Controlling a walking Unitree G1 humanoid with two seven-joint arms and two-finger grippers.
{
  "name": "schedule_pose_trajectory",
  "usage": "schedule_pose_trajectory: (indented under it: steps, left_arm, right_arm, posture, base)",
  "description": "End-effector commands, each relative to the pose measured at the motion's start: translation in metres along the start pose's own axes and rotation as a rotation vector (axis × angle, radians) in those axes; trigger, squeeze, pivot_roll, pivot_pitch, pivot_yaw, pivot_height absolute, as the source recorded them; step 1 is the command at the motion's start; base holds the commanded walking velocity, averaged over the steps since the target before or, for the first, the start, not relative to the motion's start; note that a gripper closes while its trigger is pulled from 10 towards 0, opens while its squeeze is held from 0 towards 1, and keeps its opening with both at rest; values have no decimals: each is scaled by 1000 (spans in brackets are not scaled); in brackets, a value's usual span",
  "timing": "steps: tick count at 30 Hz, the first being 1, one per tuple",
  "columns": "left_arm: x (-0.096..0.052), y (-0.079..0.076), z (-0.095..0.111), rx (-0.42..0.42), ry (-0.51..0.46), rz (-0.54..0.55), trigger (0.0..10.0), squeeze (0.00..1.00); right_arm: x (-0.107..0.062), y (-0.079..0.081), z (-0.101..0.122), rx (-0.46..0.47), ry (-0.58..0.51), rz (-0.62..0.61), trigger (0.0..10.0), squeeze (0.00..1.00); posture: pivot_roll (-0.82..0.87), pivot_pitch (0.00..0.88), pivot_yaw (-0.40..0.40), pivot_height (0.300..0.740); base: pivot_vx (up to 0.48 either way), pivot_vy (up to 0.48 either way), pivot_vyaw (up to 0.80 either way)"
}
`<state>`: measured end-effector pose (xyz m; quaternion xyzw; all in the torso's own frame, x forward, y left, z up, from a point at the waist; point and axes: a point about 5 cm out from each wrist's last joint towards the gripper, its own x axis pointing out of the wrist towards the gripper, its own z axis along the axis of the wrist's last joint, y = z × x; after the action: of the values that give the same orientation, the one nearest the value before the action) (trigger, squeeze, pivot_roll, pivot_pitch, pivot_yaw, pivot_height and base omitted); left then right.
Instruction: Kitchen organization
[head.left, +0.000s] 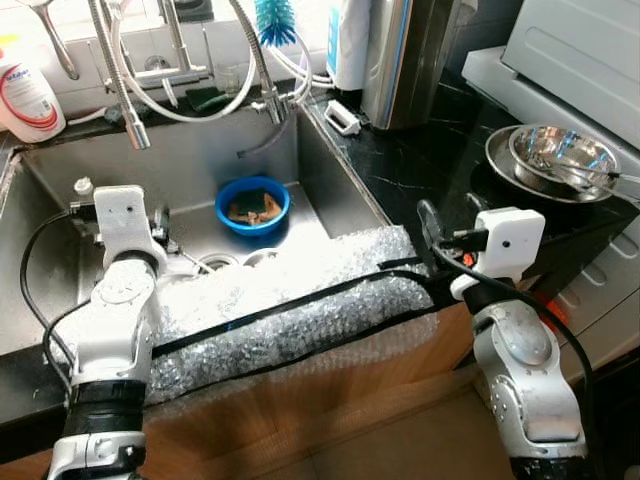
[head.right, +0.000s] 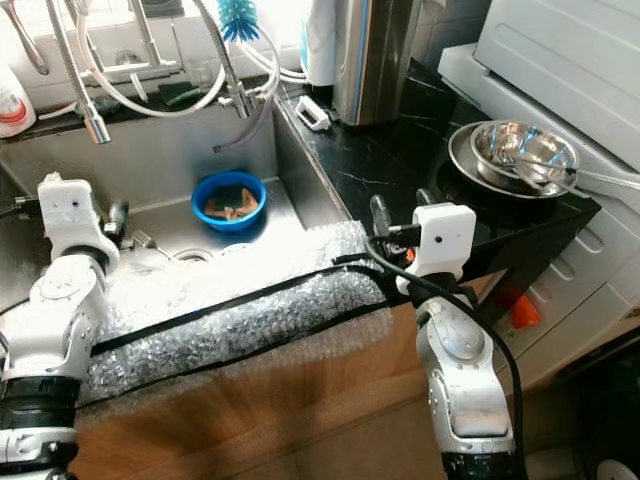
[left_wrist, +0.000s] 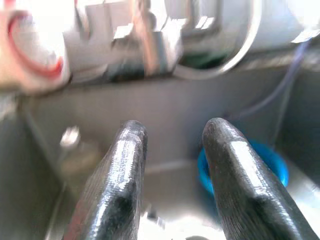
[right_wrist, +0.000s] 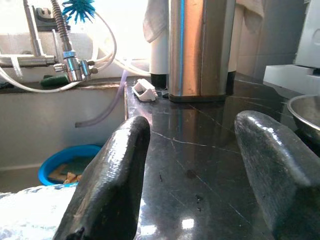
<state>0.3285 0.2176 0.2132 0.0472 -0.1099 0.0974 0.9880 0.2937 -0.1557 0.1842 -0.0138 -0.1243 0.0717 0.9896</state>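
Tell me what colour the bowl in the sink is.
Blue bowl, clearest in the left eye view.

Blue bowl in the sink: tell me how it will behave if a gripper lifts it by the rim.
The blue bowl looks like thin plastic, so probably light and slightly flexible. It holds brownish scraps, which may shift or spill if tilted. Its rim may be slippery.

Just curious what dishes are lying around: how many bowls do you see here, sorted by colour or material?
Blue bowl, in the sink: 1
Metal bowls, stacked on the black counter: 2
Total: 3
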Motion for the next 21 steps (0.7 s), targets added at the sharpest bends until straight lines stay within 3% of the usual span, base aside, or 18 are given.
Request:
schedule_pose_trajectory:
  steps: [1, 3, 8, 13, 21]
  left_arm:
    - [-6, -1, 8, 40, -59, -58, 10000, 0]
    - [-16, -1, 12, 80, -117, -115, 10000, 0]
    - [-31, 7, 16, 85, -167, -116, 10000, 0]
    - [-43, 13, 10, 89, -170, -93, 10000, 0]
    - [-54, 5, 7, 59, -178, -111, 10000, 0]
  right_arm:
    - [0, -3, 3, 13, -23, -27, 10000, 0]
    - [-1, -7, 5, 14, -43, -53, 10000, 0]
    - [-3, -13, 7, 10, -61, -87, 10000, 0]
    - [-6, -15, 4, 8, -60, -96, 10000, 0]
    - [-11, -15, 0, 11, -66, -107, 10000, 0]
  posture:
    - [-2, 107, 11, 740]
    - [2, 111, 9, 740]
    - [4, 112, 4, 740]
    - [8, 111, -4, 740]
    - [8, 111, -7, 740]
  base:
    - [0, 0, 0]
    - [0, 0, 0]
    - [0, 0, 0]
    - [0, 0, 0]
    - [0, 0, 0]
